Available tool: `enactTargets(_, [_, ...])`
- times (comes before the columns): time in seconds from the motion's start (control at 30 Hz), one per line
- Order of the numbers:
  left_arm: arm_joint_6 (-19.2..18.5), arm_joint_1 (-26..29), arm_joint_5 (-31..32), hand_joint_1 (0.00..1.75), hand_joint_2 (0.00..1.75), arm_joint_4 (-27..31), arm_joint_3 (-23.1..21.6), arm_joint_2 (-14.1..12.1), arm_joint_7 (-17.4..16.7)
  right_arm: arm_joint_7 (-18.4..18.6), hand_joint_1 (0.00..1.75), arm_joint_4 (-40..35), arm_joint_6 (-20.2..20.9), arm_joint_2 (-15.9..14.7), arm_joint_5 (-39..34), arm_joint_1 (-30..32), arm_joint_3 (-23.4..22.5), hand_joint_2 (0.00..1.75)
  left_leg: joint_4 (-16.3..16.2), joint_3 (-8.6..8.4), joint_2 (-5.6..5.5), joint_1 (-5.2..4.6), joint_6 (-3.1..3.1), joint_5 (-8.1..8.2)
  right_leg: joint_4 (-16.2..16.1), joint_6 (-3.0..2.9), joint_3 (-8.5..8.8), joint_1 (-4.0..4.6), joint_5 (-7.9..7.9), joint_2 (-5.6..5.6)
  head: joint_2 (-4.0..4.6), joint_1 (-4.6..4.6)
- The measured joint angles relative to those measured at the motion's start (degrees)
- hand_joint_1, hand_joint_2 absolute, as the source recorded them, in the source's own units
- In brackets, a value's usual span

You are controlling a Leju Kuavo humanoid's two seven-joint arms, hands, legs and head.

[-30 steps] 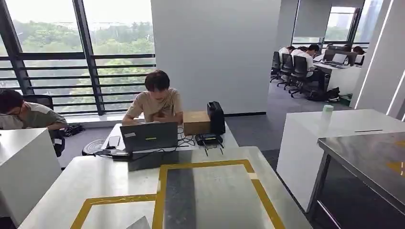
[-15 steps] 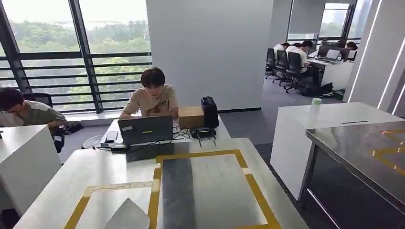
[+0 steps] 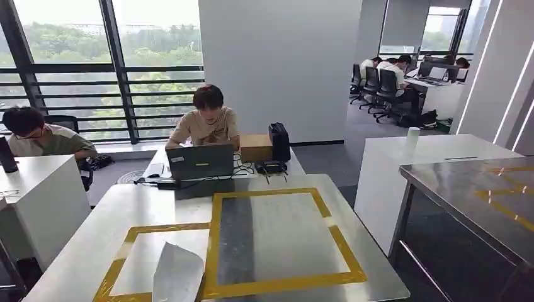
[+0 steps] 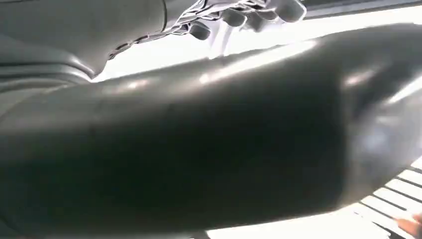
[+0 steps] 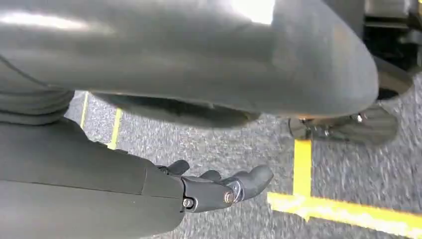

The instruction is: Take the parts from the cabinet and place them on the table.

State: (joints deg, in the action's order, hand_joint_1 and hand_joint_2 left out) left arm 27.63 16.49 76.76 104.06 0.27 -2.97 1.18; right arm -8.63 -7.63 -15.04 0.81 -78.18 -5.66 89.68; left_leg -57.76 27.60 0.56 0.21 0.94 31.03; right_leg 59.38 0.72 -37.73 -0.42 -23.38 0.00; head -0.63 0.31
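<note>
Shifted as a whole since a second ago, so camera motion rather than things moving: more of the long white desk with its yellow taped rectangles now seen. Risen further into the head view at the near edge: a pale grey, pointed, sheet-like part, standing over the smaller taped rectangle; cannot tell whether touching the desk.

Left hand seen close against a bright background, pale fingers bent; cannot tell whether holding anything. Right hand hanging above grey carpet floor crossed by yellow floor tape, dark fingers loosely curved, apart and empty.

Beyond the far end of the desk: a grey laptop with a seated person behind it, a brown cardboard box just beside a black upright device. Off left, a second person at another white desk. At right, a steel-topped desk.
</note>
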Motion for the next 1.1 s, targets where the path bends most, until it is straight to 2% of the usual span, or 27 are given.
enactTargets(0.03, [0.0, 0.3, -0.3, 0.0, 0.0, 0.0, 1.1, 0.4, 0.3, 0.0, 0.0, 0.0, 0.0, 0.0, 0.0, 0.1, 0.0, 0.0, 0.0, 0.63, -0.02, 0.0, 0.36, -0.6, 2.2, 0.16, -0.74, 0.06, -3.2, -0.01, 0.0, 0.04])
enactTargets(0.1, [-0.4, 0.8, -0.7, 0.0, 0.0, 0.0, 2.8, 1.3, 0.7, 0.0, 0.0, 0.0, 0.0, 0.0, -0.1, 0.0, 0.0, 0.0, 0.0, 2.45, 0.12, -0.14, 0.88, -1.93, 11.1, 0.33, -2.96, 0.0, -10.49, -0.01, 0.0, 0.04])
enactTargets(0.13, [-1.0, 0.8, -1.4, 0.0, 0.0, -0.1, 3.6, 1.7, 1.3, 0.0, 0.0, 0.0, 0.0, 0.0, -0.4, 0.0, 0.0, 0.0, -0.1, 3.39, 0.12, -0.25, 0.91, -2.6, 14.6, 0.3, -3.46, 0.02, -12.11, -0.01, 0.0, 0.02])
enactTargets(0.17, [-2.1, 0.8, -2.6, 0.0, 0.0, -0.6, 4.9, 2.5, 2.4, 0.0, 0.0, 0.0, 0.0, 0.0, -0.5, 0.0, -0.1, 0.0, -0.1, 4.33, 0.12, -0.34, 0.93, -3.32, 16.6, 0.15, -3.21, 0.04, -11.95, -0.01, 0.0, 0.04])
enactTargets(0.2, [-3.6, 0.6, -4.9, 0.0, 0.0, -1.7, 6.8, 3.4, 4.2, 0.0, 0.0, 0.0, 0.0, 0.0, -0.9, 0.0, -0.2, 0.0, -0.2, 4.87, 0.12, -0.41, 0.91, -4.07, 16.4, -0.07, -2.06, 0.11, -10.33, -0.01, 0.0, 0.02])
enactTargets(0.23, [-5.2, 0.2, -7.3, 0.0, 0.0, -4.0, 9.6, 4.6, 6.9, 0.0, 0.0, 0.0, 0.0, 0.0, -1.3, 0.0, -0.4, 0.0, -0.3, 6.0, 0.15, -0.43, 0.8, -4.83, 14.3, -0.38, 0.23, 0.26, -7.98, 0.0, 0.0, 0.04])
enactTargets(0.27, [-5.4, -0.6, -7.2, 0.0, 0.0, -7.6, 12.8, 5.6, 8.4, 0.0, 0.0, 0.0, 0.0, 0.0, -1.5, 0.0, -0.5, 0.0, -0.5, 7.06, 0.15, -0.43, 0.63, -5.61, 10.0, -0.72, 3.79, 0.55, -6.04, -0.01, 0.0, 0.04])
enactTargets(0.3, [-5.1, -1.8, -6.4, 0.0, 0.0, -12.2, 16.3, 6.3, 9.7, 0.1, 0.0, 0.0, 0.0, 0.0, -1.6, 0.0, -0.7, 0.0, -0.6, 7.75, 0.08, -0.4, 0.44, -6.27, 4.6, -1.17, 8.1, 0.81, -5.9, 0.0, 0.0, 0.04])
enactTargets(0.33, [-4.7, -3.1, -6.5, 0.0, 0.0, -17.0, 19.4, 6.5, 11.4, 0.1, 0.0, 0.0, 0.0, 0.0, -1.7, -0.1, -0.8, 0.0, -0.6, 8.14, 0.16, -0.51, 0.11, -6.72, -0.8, -1.67, 12.0, 1.21, -8.05, 0.0, 0.0, 0.11])
enactTargets(0.37, [-4.3, -4.8, -6.5, 0.0, 0.0, -23.3, 22.8, 6.4, 13.0, 0.2, 0.0, 0.0, 0.0, 0.0, -1.8, -0.2, -0.9, 0.0, -0.5, 8.34, 0.29, -0.52, -0.27, -7.29, -3.9, -1.74, 13.06, 1.32, -8.91, -0.01, 0.0, 0.09])
enactTargets(0.4, [-4.2, -7.0, -6.3, 0.0, 0.0, -30.8, 26.3, 5.8, 13.5, 0.2, 0.0, 0.0, 0.0, 0.0, -2.2, -0.3, -1.1, 0.0, -0.1, 8.25, 0.46, -0.4, -0.63, -8.04, -3.6, -1.77, 12.65, 1.59, -8.46, 0.04, 0.0, 0.15])
enactTargets(0.47, [-3.5, -10.1, -5.6, 0.0, 0.0, -46.2, 33.1, 4.1, 13.8, 0.4, 0.0, 0.0, 0.0, 0.0, -2.5, -0.2, -1.4, 0.0, 0.5, 8.31, 0.69, -0.39, -1.49, -9.28, -4.0, -2.52, 11.64, 1.52, -7.26, 0.24, 0.0, 0.24])
enactTargets(0.5, [-2.6, -10.6, -5.5, 0.0, 0.0, -53.7, 36.6, 3.2, 14.0, 0.4, 0.0, 0.0, 0.0, 0.1, -2.6, -0.2, -1.4, 0.0, -0.1, 8.92, 0.47, 0.02, -1.64, -8.49, -4.5, -2.87, 11.24, 1.08, -6.23, 0.11, 0.0, 0.13])
enactTargets(0.57, [-1.9, -11.3, -5.3, 0.0, 0.0, -62.6, 40.6, 2.3, 14.2, 0.6, 0.0, 0.0, -0.3, 0.1, -2.9, -0.1, -1.4, 0.0, -4.6, 10.48, -0.38, 0.08, -2.39, -1.95, -4.5, -3.65, 9.76, 1.1, -5.03, 0.24, -0.02, 0.07])
enactTargets(0.6, [-2.9, -12.2, -5.3, 0.0, 0.0, -66.6, 42.0, 1.9, 13.1, 0.7, 0.0, 0.0, -0.3, 0.1, -2.9, 0.0, -1.4, 0.0, -8.6, 11.34, -0.46, 0.19, -2.78, 1.27, -4.4, -3.56, 9.09, 1.11, -4.49, -0.02, 0.0, 0.0])
enactTargets(0.63, [-5.2, -13.3, -5.6, 0.0, 0.0, -70.2, 43.3, 1.5, 11.1, 1.0, 0.0, 0.0, -0.3, 0.1, -3.1, -0.1, -1.5, 0.0, -13.1, 12.09, -0.46, 0.32, -3.15, 3.52, -4.4, -3.49, 8.24, 1.12, -3.87, -0.44, 0.0, 0.04])
enactTargets(0.67, [-9.2, -14.2, -7.0, 0.0, 0.0, -74.0, 44.9, 1.4, 8.3, 1.3, 0.0, 0.0, -0.3, 0.1, -3.4, -0.1, -1.6, 0.0, -16.0, 12.23, -0.44, 0.55, -3.48, 3.6, -4.2, -3.35, 7.39, 1.09, -3.29, -0.72, 0.0, 0.02])
enactTargets(0.7, [-12.5, -14.8, -8.4, 0.0, 0.0, -76.6, 46.6, 1.4, 5.8, 1.4, 0.0, 0.0, -0.3, 0.0, -3.5, -0.2, -1.8, 0.0, -16.8, 11.55, -0.44, 0.88, -3.74, 2.03, -3.9, -3.15, 6.43, 1.0, -2.81, -0.83, 0.0, 0.04])
enactTargets(0.77, [-17.7, -15.7, -11.1, 0.0, 0.0, -81.0, 50.4, 1.8, -1.6, 1.6, 0.0, 0.0, -0.3, 0.0, -3.7, -0.2, -2.3, 0.0, -12.8, 7.51, -0.43, 1.7, -4.35, -2.2, -2.8, -2.47, 4.27, 0.69, -1.98, -0.83, 0.0, 0.04])
enactTargets(0.8, [-19.0, -16.2, -11.1, 0.0, 0.0, -82.9, 52.2, 2.3, -6.5, 2.0, 0.0, 0.0, -0.3, 0.0, -3.8, -0.2, -2.6, 0.0, -8.4, 4.15, -0.43, 2.19, -4.81, -2.69, -2.0, -1.95, 3.49, 0.51, -1.66, -0.76, 0.0, 0.02])
enactTargets(0.83, [-19.9, -16.9, -10.6, 0.0, 0.0, -84.7, 53.4, 3.2, -11.4, 2.3, 0.0, 0.1, -0.3, -0.4, -3.8, -0.2, -2.7, 0.0, -3.4, 0.79, -0.69, 2.26, -5.6, 0.34, -1.2, -1.46, 2.43, 0.66, -1.48, -0.76, 0.0, -0.06])
enactTargets(0.87, [-20.4, -17.4, -10.3, 0.0, 0.0, -85.7, 54.1, 3.5, -15.0, 2.4, 0.0, 0.1, -0.2, -0.4, -3.6, -0.3, -2.7, 0.0, -1.0, -0.26, -1.22, 1.61, -4.44, 1.11, -0.5, -1.1, 1.71, 0.65, -1.34, -0.86, 0.0, 0.0])
enactTargets(0.9, [-20.8, -17.7, -10.2, 0.0, 0.0, -87.0, 54.7, 4.4, -17.1, 2.5, 0.0, 0.1, 0.0, -0.5, -3.5, -0.4, -2.8, 0.0, -1.3, 0.93, -0.91, 1.62, -3.6, 0.84, -0.2, -0.71, 1.48, 0.79, -0.79, -0.83, -0.02, 0.04])
enactTargets(0.97, [-21.1, -17.7, -10.1, 0.0, 0.0, -88.6, 55.9, 5.1, -18.9, 2.8, 0.0, 0.1, 0.0, -0.5, -3.4, -0.4, -2.8, 0.0, -1.8, 1.57, -0.79, 1.09, -2.7, 0.32, -0.3, -0.45, 1.12, 0.27, 0.21, -0.78, -0.02, 0.02])
enactTargets(1.0, [-21.1, -17.8, -10.2, 0.0, 0.0, -89.2, 56.4, 5.3, -19.3, 3.0, 0.0, 0.1, 0.0, -0.5, -3.4, -0.3, -2.8, 0.0, -1.8, 2.21, -0.41, 1.14, -1.76, -0.14, 0.0, -0.13, 0.68, 0.05, -0.22, -0.69, -0.02, 0.0])
enactTargets(1.03, [-21.1, -18.1, -10.4, 0.0, 0.0, -89.6, 56.9, 5.4, -19.5, 3.2, 0.0, 0.1, 0.0, -0.5, -3.4, -0.3, -2.8, 0.0, -1.8, 2.36, -0.37, 1.02, -0.98, -0.66, 1.5, 0.13, 0.12, -0.02, -2.73, -0.6, 0.0, 0.11])
enactTargets(1.1, [-20.8, -18.5, -11.3, 0.0, 0.0, -90.1, 58.0, 5.9, -19.7, 3.2, 0.0, 0.1, 0.0, -0.4, -3.6, -0.3, -2.8, 0.0, -1.8, 3.72, -0.24, 0.7, -0.05, -1.79, 9.4, 0.23, -2.27, 0.04, -9.39, -0.51, -0.02, 0.06])
